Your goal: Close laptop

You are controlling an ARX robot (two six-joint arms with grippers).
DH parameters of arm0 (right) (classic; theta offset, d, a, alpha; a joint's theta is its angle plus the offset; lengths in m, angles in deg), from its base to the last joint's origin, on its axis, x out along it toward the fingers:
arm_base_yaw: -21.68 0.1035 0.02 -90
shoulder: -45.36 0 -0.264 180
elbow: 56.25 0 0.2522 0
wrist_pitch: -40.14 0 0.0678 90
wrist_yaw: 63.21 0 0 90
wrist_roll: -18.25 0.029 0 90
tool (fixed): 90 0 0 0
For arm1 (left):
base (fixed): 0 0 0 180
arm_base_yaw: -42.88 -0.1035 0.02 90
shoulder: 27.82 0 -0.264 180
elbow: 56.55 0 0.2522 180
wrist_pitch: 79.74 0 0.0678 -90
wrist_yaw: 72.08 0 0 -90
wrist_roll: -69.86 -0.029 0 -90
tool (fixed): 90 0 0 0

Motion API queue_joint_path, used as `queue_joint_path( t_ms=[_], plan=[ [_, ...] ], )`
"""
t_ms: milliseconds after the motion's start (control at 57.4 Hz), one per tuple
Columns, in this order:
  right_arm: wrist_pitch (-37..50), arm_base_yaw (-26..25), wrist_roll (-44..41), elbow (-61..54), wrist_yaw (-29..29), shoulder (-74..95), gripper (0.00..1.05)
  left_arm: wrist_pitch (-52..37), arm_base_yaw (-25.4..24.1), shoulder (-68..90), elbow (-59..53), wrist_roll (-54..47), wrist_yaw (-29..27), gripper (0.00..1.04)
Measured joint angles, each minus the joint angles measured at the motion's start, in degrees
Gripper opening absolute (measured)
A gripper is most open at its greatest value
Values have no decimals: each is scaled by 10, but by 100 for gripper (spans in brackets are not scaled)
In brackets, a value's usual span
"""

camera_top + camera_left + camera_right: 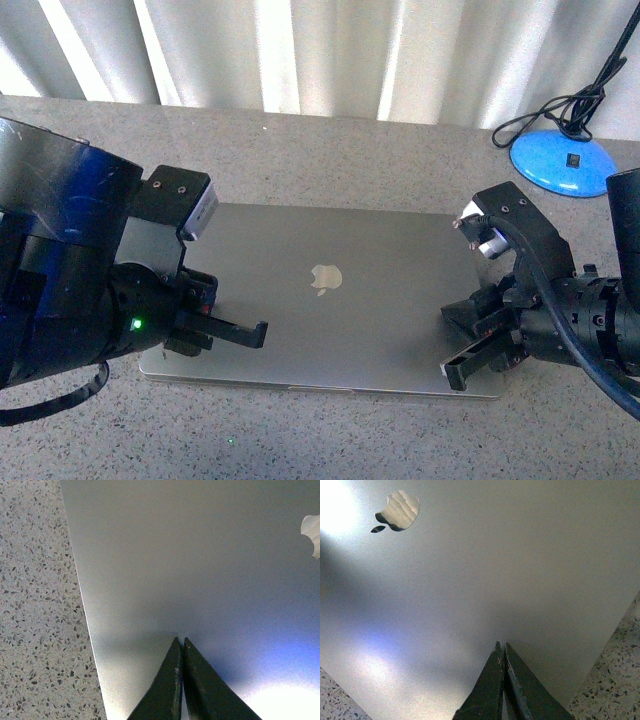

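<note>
From the front view, a slim space-grey metal laptop (385,320) lies flat on the speckled grey stone counter (350,150). Its lid is fully down and the pale apple logo (322,278) faces up. The black left gripper (258,333) reaches over the lid's left part, and the black right gripper (457,373) sits over the near right corner. Behind them, a round blue lamp base (562,165) with a looped black cable (556,106) stands on the counter at the far right, in front of a white pleated curtain (300,50).

In the left wrist view, the left gripper (180,641) is clenched, its two dark fingers (167,690) pressed together with nothing between them. The tips are over the grey lid of the laptop (200,570), near its side edge; I cannot tell whether they touch it. Part of the apple logo (312,535) shows at the frame's border, and the counter (35,605) lies beyond the lid's edge.

In the right wrist view, the right gripper (501,645) is likewise clenched and empty above the laptop (495,580) lid. The apple logo (397,511) is well apart from the tips, and the counter (620,670) is visible past the corner.
</note>
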Motion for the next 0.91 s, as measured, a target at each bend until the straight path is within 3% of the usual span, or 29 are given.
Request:
queue_joint_path(
  t_ms=[645,819,906],
  plan=[
    [0,-2,-2,-1,0,1,1,-25,-7,10,-12,14,0,4],
    [24,-2,-25,-17,26,-21,1,-49,-24,-15,-24,39,-15,4],
    [103,0,-56,-47,65,-76,1,-103,-55,-76,-45,83,-79,4]
  ],
)
